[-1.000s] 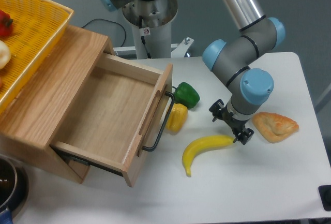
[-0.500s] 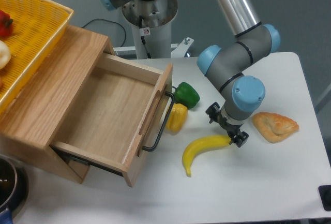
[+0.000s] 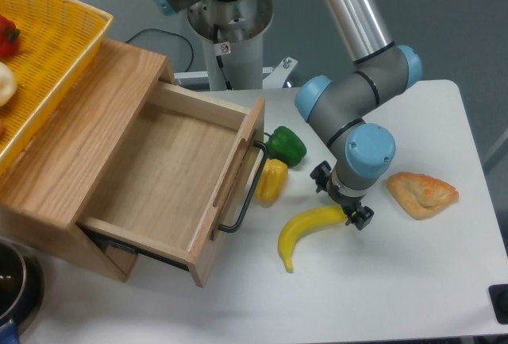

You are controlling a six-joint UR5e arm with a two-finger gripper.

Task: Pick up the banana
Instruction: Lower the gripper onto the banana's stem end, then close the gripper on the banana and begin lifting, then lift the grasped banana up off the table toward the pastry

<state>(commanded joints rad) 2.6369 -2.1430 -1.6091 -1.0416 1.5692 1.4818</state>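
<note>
Banana-lifting is the job in hand, and several faults could arise from the present layout. The white counter (image 3: pixel 413 296) carries everything; a large open wooden drawer box (image 3: pixel 159 185) fills its left part, with a black wire handle (image 3: pixel 246 193) facing the fruit. The long curved bright-yellow plastic-looking banana (image 3: pixel 305 230) lies on the counter near its front edge, just right of that handle, its thick end under the hand (image 3: pixel 344 203) and its tapered end pointing toward the front edge.

The black two-finger hand is seen from above at the banana's thick end; its fingers appear to stand either side of that end, and they are open, not closed on it.

A grip so near one end is judged risky: the smooth curved body could be swung downward or slipped out when lifted.

An orange-tan pastry-like wedge (image 3: pixel 422 193) lies to the right, toward the right edge. A stubby yellow bell pepper (image 3: pixel 271 180) and a green bell pepper (image 3: pixel 286 146) sit just left of the hand and could be knocked by a sideways correction.
</note>
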